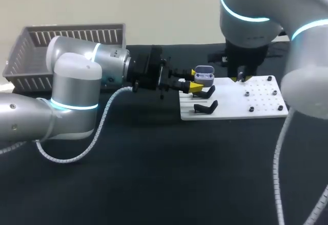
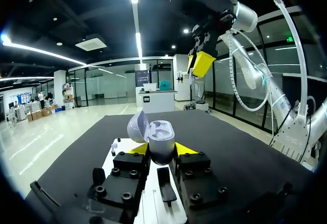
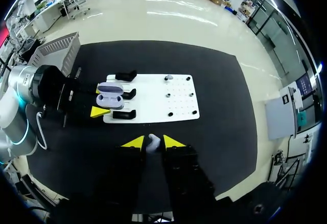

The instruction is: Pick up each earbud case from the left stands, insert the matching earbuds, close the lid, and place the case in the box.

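Note:
A pale lilac earbud case (image 1: 204,72) with its lid open sits between the yellow fingertips of my left gripper (image 1: 193,80), which is shut on it over the left end of the white board (image 1: 256,104). In the left wrist view the case (image 2: 161,134) stands upright between the tips, two empty wells showing. My right gripper (image 3: 153,143) hangs high above the table, shut on a small white earbud (image 3: 153,140). From overhead it (image 1: 241,75) is over the board's far edge, right of the case (image 3: 110,99).
Black stands (image 1: 206,107) lie on the board's left part, small pegs (image 1: 251,108) on its right part. Another small white piece (image 3: 168,77) rests at the board's far edge. A grey slatted basket (image 1: 72,35) stands at the far left behind my left arm.

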`<state>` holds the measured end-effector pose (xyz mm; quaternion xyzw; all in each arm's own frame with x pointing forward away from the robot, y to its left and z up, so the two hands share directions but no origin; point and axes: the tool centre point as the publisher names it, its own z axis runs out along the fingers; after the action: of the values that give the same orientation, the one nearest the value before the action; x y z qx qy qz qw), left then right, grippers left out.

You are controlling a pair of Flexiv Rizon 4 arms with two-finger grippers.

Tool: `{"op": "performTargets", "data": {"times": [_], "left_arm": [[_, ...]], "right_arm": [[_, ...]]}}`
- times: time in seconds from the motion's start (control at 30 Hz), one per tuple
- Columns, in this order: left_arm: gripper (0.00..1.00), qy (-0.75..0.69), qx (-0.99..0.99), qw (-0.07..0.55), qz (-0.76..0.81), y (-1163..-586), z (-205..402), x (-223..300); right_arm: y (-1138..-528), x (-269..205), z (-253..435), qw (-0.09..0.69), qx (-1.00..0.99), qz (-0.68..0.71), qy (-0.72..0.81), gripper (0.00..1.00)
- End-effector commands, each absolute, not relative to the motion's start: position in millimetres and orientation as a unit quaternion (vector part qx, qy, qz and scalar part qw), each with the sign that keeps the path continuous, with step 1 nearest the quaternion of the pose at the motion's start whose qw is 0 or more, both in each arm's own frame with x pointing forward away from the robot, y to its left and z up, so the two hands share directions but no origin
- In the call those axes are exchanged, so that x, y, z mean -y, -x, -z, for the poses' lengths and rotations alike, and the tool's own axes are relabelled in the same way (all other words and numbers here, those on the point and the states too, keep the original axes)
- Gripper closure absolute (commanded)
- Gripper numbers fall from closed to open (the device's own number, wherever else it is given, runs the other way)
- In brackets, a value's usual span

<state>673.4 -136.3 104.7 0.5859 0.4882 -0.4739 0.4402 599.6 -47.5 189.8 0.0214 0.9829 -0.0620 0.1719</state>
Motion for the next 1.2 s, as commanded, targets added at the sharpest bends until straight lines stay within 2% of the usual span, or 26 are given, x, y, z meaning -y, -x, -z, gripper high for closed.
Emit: {"op": "performTargets", "data": {"times": [0.03,0.4,0.77,1.2], "left_arm": [[1.00,-0.586,-0.488,0.441,0.473,-673,-104,136],[1.00,-0.586,-0.488,0.441,0.473,-673,-104,136],[1.00,-0.586,-0.488,0.441,0.473,-673,-104,136],[1.00,-0.586,-0.488,0.441,0.473,-673,-104,136]], "right_arm": [[-600,46,-190,0.171,-0.983,0.064,-0.022,1.00],[-603,34,-190,0.170,-0.982,0.066,-0.054,1.00],[-618,5,-197,0.123,-0.972,0.040,-0.196,1.00],[-632,-13,-187,0.080,-0.969,0.056,-0.225,1.00]]}}
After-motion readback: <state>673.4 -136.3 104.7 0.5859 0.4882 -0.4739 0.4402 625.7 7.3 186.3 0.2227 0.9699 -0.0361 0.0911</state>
